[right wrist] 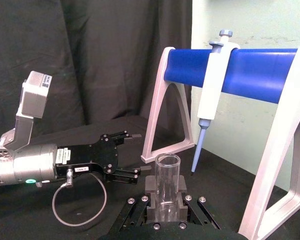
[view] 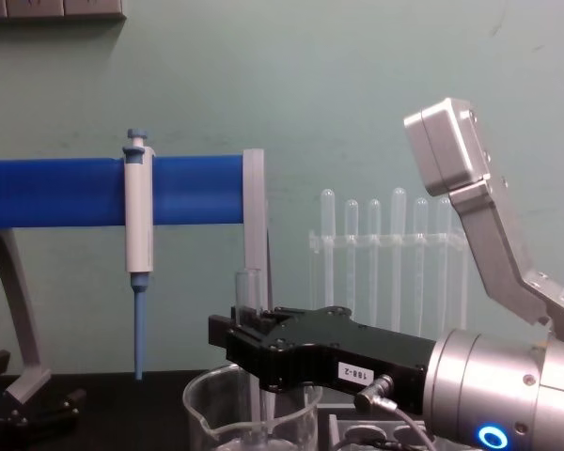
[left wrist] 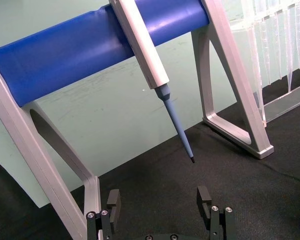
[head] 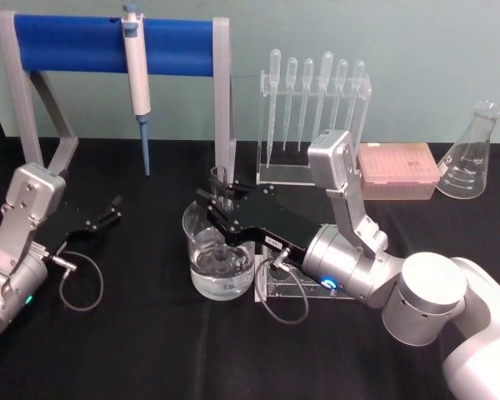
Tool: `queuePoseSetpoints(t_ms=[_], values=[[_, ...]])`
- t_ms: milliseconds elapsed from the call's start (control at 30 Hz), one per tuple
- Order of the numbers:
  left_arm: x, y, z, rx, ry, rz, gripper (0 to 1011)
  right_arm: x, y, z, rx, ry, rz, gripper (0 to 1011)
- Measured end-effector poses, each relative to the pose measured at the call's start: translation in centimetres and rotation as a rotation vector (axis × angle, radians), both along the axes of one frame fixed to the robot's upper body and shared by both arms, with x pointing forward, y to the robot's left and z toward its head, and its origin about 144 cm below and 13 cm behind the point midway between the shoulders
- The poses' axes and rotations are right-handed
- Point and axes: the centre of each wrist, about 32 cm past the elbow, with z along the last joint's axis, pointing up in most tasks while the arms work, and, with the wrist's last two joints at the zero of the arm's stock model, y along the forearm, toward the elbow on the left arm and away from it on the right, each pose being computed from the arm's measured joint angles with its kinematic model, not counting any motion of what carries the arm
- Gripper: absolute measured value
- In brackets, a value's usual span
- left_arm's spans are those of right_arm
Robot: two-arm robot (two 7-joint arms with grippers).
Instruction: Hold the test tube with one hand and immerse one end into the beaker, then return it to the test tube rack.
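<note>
Right wrist [view: 493, 404], silver with blue ring light, huge at 5 o'clock of chest view, cut off by lower and right edges. Ahead of it, right gripper [view: 249, 340], black, labelled 188-2, fingers pinched narrow onto test tube [view: 251, 287], held upright. Tube rim clear above the fingers; stretch inside the grip hidden; lower part visible through beaker [view: 202, 413] glass, bottom end cut by frame edge. From head view, tube standing inside the beaker near the rim's 12 o'clock; tip hidden under gripper, so contact with water [head: 221, 268] impossible to judge.

Test tube rack [head: 277, 287] at 4 o'clock of beaker, just beside it, mostly covered by wrist and cable loop; slots unreadable.

Left gripper [head: 111, 210] at 9 o'clock of beaker, well apart, fingers spread wide, empty.

Tight at 12 o'clock: grey leg of blue-bar stand [head: 223, 108] near, behind tube. Pipettor [head: 136, 62] hanging at 11 o'clock, pipette rack [head: 312, 108] at 1 o'clock, pink tip box [head: 397, 171] and flask [head: 471, 158] at 2 o'clock, flask near frame edge. Bare black cloth [head: 142, 342] open from 6 to 8 o'clock of beaker.
</note>
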Motion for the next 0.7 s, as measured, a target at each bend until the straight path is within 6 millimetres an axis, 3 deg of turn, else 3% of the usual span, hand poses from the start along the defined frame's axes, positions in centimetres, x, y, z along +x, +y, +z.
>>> queuePoseSetpoints(t_ms=[700], values=[[0.0, 0.0, 0.0, 0.0, 0.0, 0.0, 1000, 0.0, 0.0, 0.0, 0.0, 0.0, 0.0, 224]])
